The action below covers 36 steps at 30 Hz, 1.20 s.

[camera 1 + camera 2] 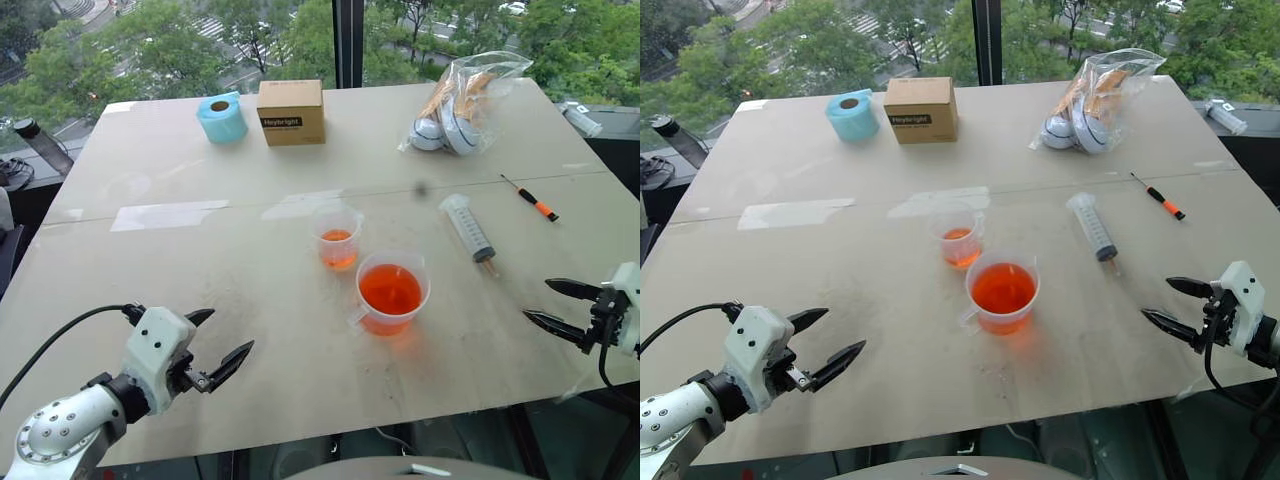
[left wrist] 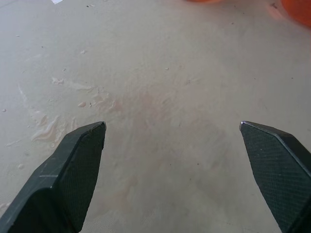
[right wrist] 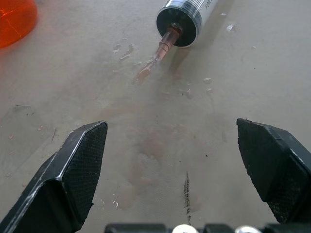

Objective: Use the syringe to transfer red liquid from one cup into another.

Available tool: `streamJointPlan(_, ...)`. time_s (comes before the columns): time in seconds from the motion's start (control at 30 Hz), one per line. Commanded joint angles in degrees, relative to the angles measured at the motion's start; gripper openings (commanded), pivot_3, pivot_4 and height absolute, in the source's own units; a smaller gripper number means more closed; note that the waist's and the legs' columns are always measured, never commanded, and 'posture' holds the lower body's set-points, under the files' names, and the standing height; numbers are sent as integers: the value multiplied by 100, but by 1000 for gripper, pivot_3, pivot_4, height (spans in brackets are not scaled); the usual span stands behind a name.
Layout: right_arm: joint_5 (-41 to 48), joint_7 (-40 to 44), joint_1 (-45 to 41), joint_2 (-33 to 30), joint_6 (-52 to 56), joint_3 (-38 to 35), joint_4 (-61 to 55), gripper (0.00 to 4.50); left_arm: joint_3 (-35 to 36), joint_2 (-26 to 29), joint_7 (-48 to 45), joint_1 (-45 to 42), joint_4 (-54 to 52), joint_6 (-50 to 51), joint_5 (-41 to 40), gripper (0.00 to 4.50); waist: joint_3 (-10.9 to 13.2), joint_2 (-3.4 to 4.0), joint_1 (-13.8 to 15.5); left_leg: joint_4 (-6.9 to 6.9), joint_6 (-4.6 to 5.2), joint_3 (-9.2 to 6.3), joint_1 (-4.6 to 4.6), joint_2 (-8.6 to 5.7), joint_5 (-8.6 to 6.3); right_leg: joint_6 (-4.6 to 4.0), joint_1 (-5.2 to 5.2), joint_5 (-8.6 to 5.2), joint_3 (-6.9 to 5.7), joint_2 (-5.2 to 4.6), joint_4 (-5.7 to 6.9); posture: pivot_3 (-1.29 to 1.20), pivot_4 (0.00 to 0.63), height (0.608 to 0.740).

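While both cups (image 1: 390,292) sit centre, screwdriver (image 1: 530,199) beside syringe (image 1: 467,228)

I'm looking over a wide beige table (image 1: 200,290), its top scuffed and stained, with a seam running across the middle and clear tape patches (image 1: 168,214) on it. Beyond the far edge stands a big window (image 1: 150,40), split by a dark frame post (image 1: 348,40). Daylight pours in; green treetops (image 1: 590,40) and a street lie outside, below.

Clear plastic syringe (image 1: 468,228), matt table (image 1: 200,270)
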Motion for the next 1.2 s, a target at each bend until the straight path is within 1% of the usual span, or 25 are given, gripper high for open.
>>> streamJointPlan(0.03, 99, 2, -91, 55, -314, -247, 152, 4475, 6, -40, -76, 18, 152, -220, -8, 4500, 0, 0, 3, 0, 0, 0, 0, 0, 0, 0, 0, 0, 0, 0, 0, 0, 150, 740)
streamJointPlan(0.13, 168, -6, -170, 125, -419, -227, 263, 4475, -25, -48, -220, 67, 441, -456, 60, 4500, 0, 0, 1, 0, 0, 0, 1, 0, 0, -2, 0, -1, 0, 0, 0, 0, 150, 740)
streamJointPlan(0.27, 174, 19, -205, 106, -450, -166, 294, 4475, 13, -47, -310, 109, 576, -632, 70, 4500, 0, 0, -1, -1, 0, 0, 0, 0, 0, -2, -1, -1, 0, 0, -1, 0, 150, 740)
streamJointPlan(0.5, 268, -54, -358, -22, -2, -56, 61, 4475, 62, -40, -371, 137, 654, -782, 61, 4500, 0, 1, -5, -1, 0, -1, 0, 0, 0, -2, -1, -1, 0, -3, -1, 0, 150, 740)
streamJointPlan(0.6, 270, -113, -550, -10, 92, 13, 22, 4475, 126, -33, -359, 130, 590, -776, 14, 4500, 0, 1, -8, -1, 0, 0, 0, 0, 0, -2, -1, -1, 0, -5, -1, 0, 150, 740)
streamJointPlan(0.67, 309, -302, -707, 45, 335, 68, -77, 4475, 155, -9, -353, 115, 546, -768, 8, 4500, 0, 1, -23, -1, -1, 0, 0, 0, 0, -3, -2, -1, 0, -5, -1, 0, 150, 740)
streamJointPlan(0.73, 257, -715, -929, 132, 689, 162, -244, 4475, 181, 31, -355, 89, 438, -743, -7, 4500, 0, 0, -21, -1, -1, -1, 0, 0, 0, -2, -2, -1, 0, -5, 0, 0, 150, 740)
streamJointPlan(0.83, 315, -1208, -1465, 259, 1209, 350, -525, 4475, 302, 168, -368, -19, 81, -478, -275, 4500, 0, 1, -38, -1, -1, -1, -1, 0, 0, -2, -4, -1, 1, -5, 1, 0, 150, 740)
streamJointPlan(0.9, 419, -1396, -1958, 271, 1727, 581, -732, 4475, 395, 420, -492, -165, -173, -255, -527, 4500, 1, 3, -43, -1, -2, -1, -2, 1, 0, -2, -5, -1, 1, -6, 2, 0, 150, 740)
streamJointPlan(1.0, 474, -1676, -2861, 422, 2386, 999, -784, 4475, 500, 1004, -710, -533, -413, 239, -976, 4500, 2, 5, -38, -1, -4, -2, -5, 0, 1, -2, -11, -1, 0, -6, 7, 0, 150, 740)
streamJointPlan(1.07, 206, -1902, -3465, 458, 2739, 1396, -556, 4475, 550, 1445, -911, -833, -490, 556, -1334, 4500, 2, 4, -31, -3, -9, -3, -7, 0, 4, -2, -15, -1, -1, -4, 5, 0, 150, 740)
streamJointPlan(1.1, 58, -2026, -3751, 501, 2829, 1564, -372, 4475, 582, 1656, -979, -1052, -497, 719, -1538, 4500, 3, 3, -39, -4, -16, -4, -10, 0, 8, -2, -15, -1, -3, -5, 2, 0, 150, 740)
streamJointPlan(1.13, -70, -2230, -4137, 573, 3119, 1726, -117, 4475, 600, 1935, -1004, -1452, -455, 933, -1872, 4500, 5, 2, -36, -2, -24, -3, -10, 0, 13, -2, -16, 0, -3, -5, 2, 0, 150, 740)
streamJointPlan(1.2, -239, -2465, -4627, 691, 3422, 1932, 209, 4475, 573, 2315, -981, -2093, -347, 1283, -2347, 4500, 6, 3, -27, -1, -27, -4, -21, -2, 15, -2, -26, 0, -5, -5, 3, 0, 150, 740)
